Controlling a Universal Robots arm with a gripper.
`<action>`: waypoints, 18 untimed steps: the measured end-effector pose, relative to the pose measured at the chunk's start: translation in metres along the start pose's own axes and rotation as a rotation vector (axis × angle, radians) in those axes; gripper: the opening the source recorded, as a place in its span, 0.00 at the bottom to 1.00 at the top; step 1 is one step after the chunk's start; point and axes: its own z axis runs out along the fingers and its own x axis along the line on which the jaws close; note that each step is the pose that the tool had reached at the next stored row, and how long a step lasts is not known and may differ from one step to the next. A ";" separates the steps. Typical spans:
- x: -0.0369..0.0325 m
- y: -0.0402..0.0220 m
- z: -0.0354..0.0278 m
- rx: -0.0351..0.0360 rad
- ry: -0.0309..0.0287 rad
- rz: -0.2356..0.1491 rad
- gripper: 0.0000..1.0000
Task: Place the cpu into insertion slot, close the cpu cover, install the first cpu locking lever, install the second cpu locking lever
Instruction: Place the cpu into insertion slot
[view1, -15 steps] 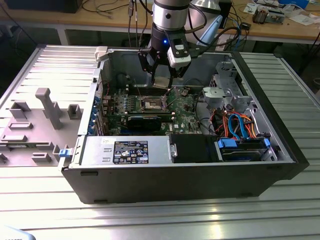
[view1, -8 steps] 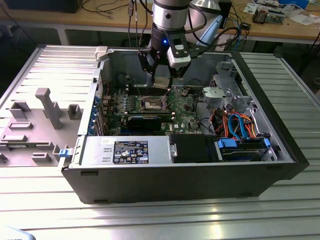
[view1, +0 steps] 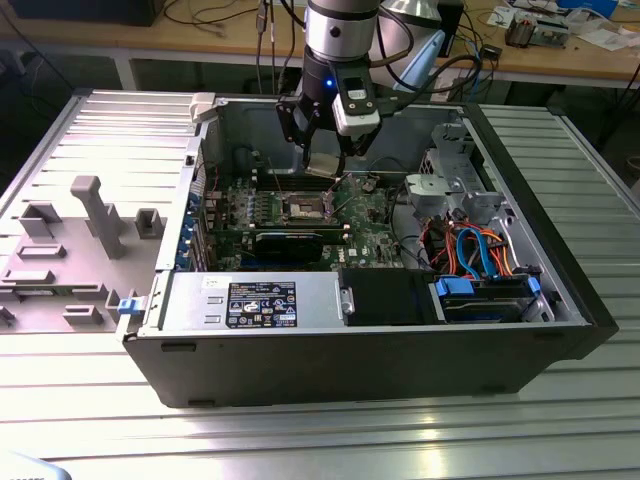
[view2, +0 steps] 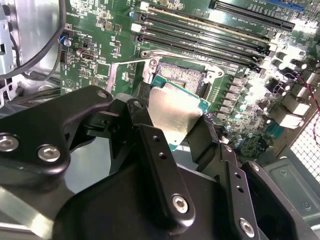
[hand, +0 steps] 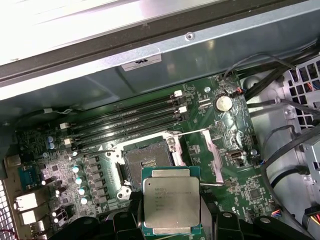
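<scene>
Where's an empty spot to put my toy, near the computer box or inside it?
The ribbed metal table is bare on the camera's side of the computer case and on the exterior view's right. Inside is crowded: green motherboard, coloured cables, and the gripper holding the cpu near the insertion slot. The grey plate carries blocks.

The computer case (view1: 360, 350) lies in the middle of the worktop (view1: 300, 440). Inside, the motherboard (view1: 368, 210) carries the insertion slot (hand: 147, 161), with memory slots (hand: 125, 122) just beside it. The cpu (hand: 171, 205), in the hand (view1: 323, 158), hangs above the board near the slot.
</scene>
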 end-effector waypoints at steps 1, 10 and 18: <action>0.0000 0.0000 0.0000 0.0000 0.0000 0.002 0.55; 0.0000 0.0000 0.0000 -0.0005 -0.0005 0.027 0.55; 0.0000 0.0000 0.0000 -0.0008 -0.0008 0.042 0.55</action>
